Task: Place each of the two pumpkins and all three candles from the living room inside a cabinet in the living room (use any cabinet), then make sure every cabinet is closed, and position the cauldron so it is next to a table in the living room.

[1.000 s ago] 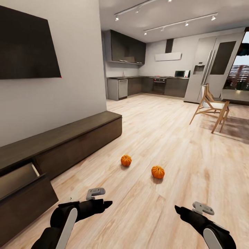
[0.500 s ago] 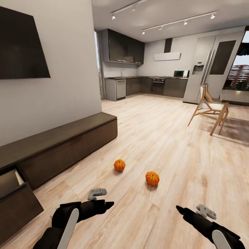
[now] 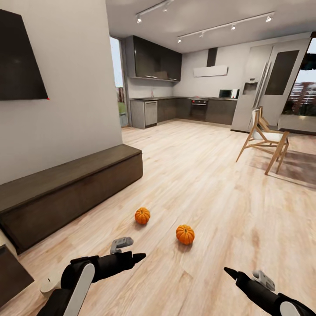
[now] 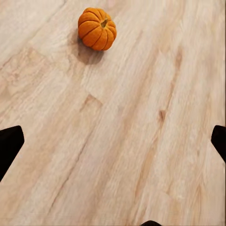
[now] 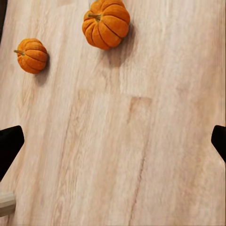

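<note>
Head view puts our two pumpkins on the pale wood floor, one (image 3: 142,215) at about eleven o'clock of our grippers and the other (image 3: 185,234) near twelve, well apart from the long dark cabinet (image 3: 66,188) at nine o'clock. Our left gripper (image 3: 131,258) and right gripper (image 3: 230,273) hover low, both spread wide and empty in the wrist views.

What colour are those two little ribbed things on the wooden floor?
Orange. The two small ribbed pumpkins show best in the right wrist view.
</note>
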